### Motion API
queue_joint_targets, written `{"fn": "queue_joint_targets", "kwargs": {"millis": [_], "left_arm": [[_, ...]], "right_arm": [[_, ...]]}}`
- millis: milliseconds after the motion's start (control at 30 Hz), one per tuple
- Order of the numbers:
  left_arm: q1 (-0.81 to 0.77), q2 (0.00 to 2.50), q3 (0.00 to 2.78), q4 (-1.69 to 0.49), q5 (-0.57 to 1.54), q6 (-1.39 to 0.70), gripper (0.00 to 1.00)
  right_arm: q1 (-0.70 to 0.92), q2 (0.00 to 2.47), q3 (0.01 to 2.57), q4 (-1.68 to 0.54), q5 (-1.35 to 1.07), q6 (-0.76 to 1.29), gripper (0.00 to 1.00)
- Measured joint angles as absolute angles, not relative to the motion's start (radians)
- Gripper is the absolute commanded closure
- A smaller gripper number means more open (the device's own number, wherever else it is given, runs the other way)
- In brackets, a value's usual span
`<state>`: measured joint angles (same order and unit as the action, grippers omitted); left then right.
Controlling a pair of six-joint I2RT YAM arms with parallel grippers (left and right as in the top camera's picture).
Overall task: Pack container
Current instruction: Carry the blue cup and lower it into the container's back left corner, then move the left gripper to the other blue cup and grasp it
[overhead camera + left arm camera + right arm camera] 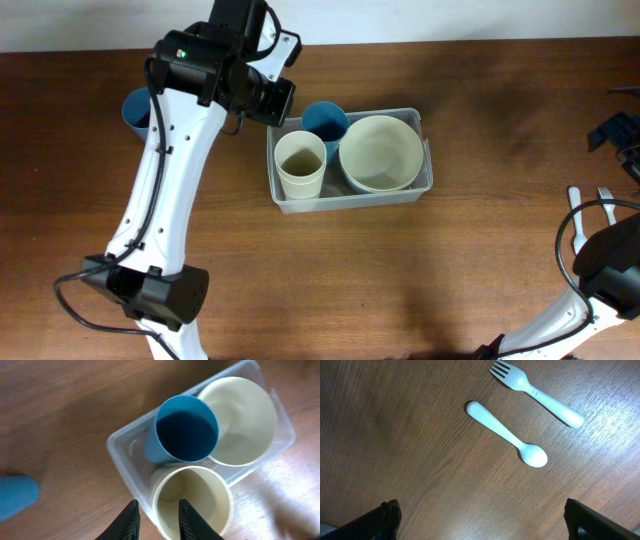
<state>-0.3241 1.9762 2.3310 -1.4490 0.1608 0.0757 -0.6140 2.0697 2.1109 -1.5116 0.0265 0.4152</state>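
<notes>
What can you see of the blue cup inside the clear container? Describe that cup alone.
The blue cup looks like smooth plastic: round, open-topped, empty. It leans tilted in a corner of the clear container, not upright, and its rim seems to rest on the cream cup and against the cream bowl beside it.

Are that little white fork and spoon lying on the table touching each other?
Apart. The right wrist view shows the fork and the spoon lying side by side with a plain gap between them along their whole length.
</notes>
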Motion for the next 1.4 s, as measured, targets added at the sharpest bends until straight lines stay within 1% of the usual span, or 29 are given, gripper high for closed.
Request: {"fn": "queue_joint_targets", "kwargs": {"millis": [33, 67, 100, 167, 333, 500, 633, 767, 933, 1067, 1267, 1300, 1333, 1400], "left_arm": [[-0.317, 1.977, 2.339, -1.451, 0.146, 0.075, 0.71], [-0.305, 1.978, 2.35, -1.452, 0.123, 0.068, 0.69], [-0.289, 1.978, 2.362, -1.454, 0.096, 0.059, 0.64], [-0.253, 1.978, 2.381, -1.462, 0.046, 0.028, 0.62], [-0.098, 1.978, 2.401, -1.509, -0.06, -0.062, 0.62], [0.081, 1.981, 2.401, -1.583, -0.1, -0.165, 0.62], [0.166, 1.985, 2.401, -1.586, -0.11, -0.212, 0.62], [0.197, 2.016, 2.399, -1.583, -0.109, -0.232, 0.62], [0.199, 2.106, 2.397, -1.533, -0.096, -0.252, 0.62], [0.204, 2.193, 2.391, -1.468, -0.019, -0.263, 0.63], [0.22, 2.262, 2.387, -1.453, 0.047, -0.282, 0.63], [0.221, 2.268, 2.387, -1.454, 0.052, -0.283, 0.64], [0.223, 2.277, 2.387, -1.453, 0.057, -0.286, 0.73], [0.224, 2.286, 2.387, -1.453, 0.065, -0.295, 0.86]], "right_arm": [[-0.614, 2.07, 2.111, -1.512, 0.027, 0.415, 0.01], [-0.614, 2.07, 2.111, -1.512, 0.027, 0.415, 0.01], [-0.614, 2.07, 2.111, -1.512, 0.027, 0.415, 0.01], [-0.614, 2.07, 2.111, -1.512, 0.027, 0.415, 0.01], [-0.614, 2.07, 2.111, -1.512, 0.027, 0.415, 0.01], [-0.614, 2.07, 2.111, -1.512, 0.027, 0.415, 0.01], [-0.614, 2.07, 2.111, -1.512, 0.027, 0.415, 0.01], [-0.614, 2.07, 2.111, -1.512, 0.027, 0.415, 0.01], [-0.614, 2.07, 2.111, -1.512, 0.027, 0.415, 0.01], [-0.614, 2.07, 2.111, -1.512, 0.027, 0.415, 0.01], [-0.614, 2.07, 2.111, -1.512, 0.027, 0.415, 0.01], [-0.614, 2.07, 2.111, -1.512, 0.027, 0.415, 0.01], [-0.614, 2.07, 2.111, -1.512, 0.027, 0.415, 0.01], [-0.614, 2.07, 2.111, -1.512, 0.027, 0.415, 0.01]]}}
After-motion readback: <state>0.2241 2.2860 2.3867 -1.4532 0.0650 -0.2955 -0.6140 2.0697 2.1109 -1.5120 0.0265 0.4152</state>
